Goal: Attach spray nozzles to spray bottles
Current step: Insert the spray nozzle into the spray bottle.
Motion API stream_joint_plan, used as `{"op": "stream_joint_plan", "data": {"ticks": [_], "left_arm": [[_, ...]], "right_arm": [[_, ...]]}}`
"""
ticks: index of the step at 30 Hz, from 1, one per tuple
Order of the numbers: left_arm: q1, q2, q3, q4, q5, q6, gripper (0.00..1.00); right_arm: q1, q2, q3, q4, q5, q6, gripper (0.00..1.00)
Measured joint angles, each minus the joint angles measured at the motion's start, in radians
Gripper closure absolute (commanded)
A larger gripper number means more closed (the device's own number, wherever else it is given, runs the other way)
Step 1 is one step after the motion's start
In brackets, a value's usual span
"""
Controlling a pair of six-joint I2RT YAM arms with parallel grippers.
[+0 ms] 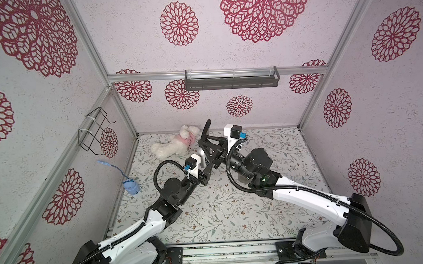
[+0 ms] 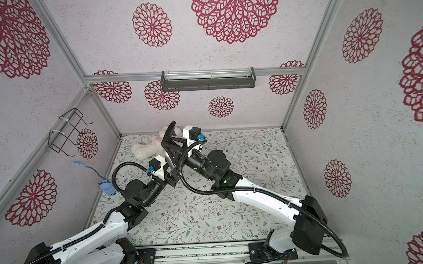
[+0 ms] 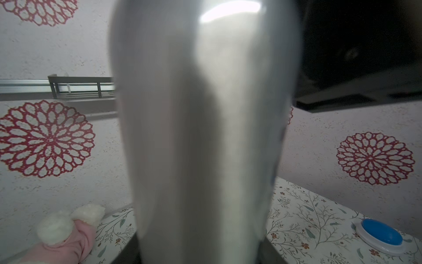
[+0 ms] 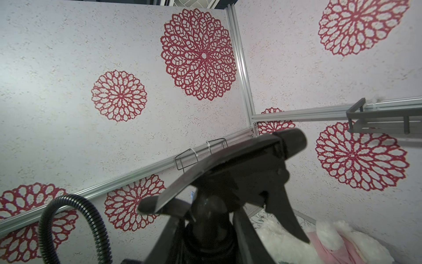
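Silver bottle (image 3: 201, 137) sits grasped in the left end effector (image 1: 207, 162); black nozzle (image 4: 239, 173) is clamped in the right end effector (image 1: 213, 147) above it. Screwing seems unfinished; other pair unseen.

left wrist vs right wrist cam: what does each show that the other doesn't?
Left wrist only: the silver bottle filling the frame, held in the left gripper, and a blue push button on the table.
Right wrist only: the black spray nozzle in the right gripper, and a wire rack on the wall.
Both: the grey wall shelf and the white plush toy.
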State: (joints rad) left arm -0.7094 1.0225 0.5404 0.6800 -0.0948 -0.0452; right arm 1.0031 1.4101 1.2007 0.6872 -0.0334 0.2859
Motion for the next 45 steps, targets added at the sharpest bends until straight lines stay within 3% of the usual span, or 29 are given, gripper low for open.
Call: {"op": "stream_joint_plan", "data": {"ticks": [11,21,24,33,41,45], "left_arm": [[0.000,-0.052,0.000,-0.077,0.004,0.000,0.77],[0.000,-0.084,-0.003,-0.114,0.006,0.000,0.81],[0.000,-0.084,-0.003,-0.116,0.006,0.000,0.81],[0.000,-0.084,-0.003,-0.089,0.008,0.001,0.81],[0.000,-0.079,-0.003,-0.072,0.008,0.001,0.81],[0.000,-0.068,-0.002,-0.063,0.008,0.001,0.81]], "right_arm": [[0.021,-0.010,0.029,-0.088,0.126,-0.156,0.71],[0.021,-0.010,0.080,-0.192,0.153,-0.181,0.69],[0.021,-0.010,0.088,-0.211,0.139,-0.178,0.60],[0.021,-0.010,0.091,-0.259,0.106,-0.162,0.55],[0.021,-0.020,0.083,-0.271,0.097,-0.161,0.40],[0.021,-0.051,0.060,-0.296,0.096,-0.161,0.39]]}}
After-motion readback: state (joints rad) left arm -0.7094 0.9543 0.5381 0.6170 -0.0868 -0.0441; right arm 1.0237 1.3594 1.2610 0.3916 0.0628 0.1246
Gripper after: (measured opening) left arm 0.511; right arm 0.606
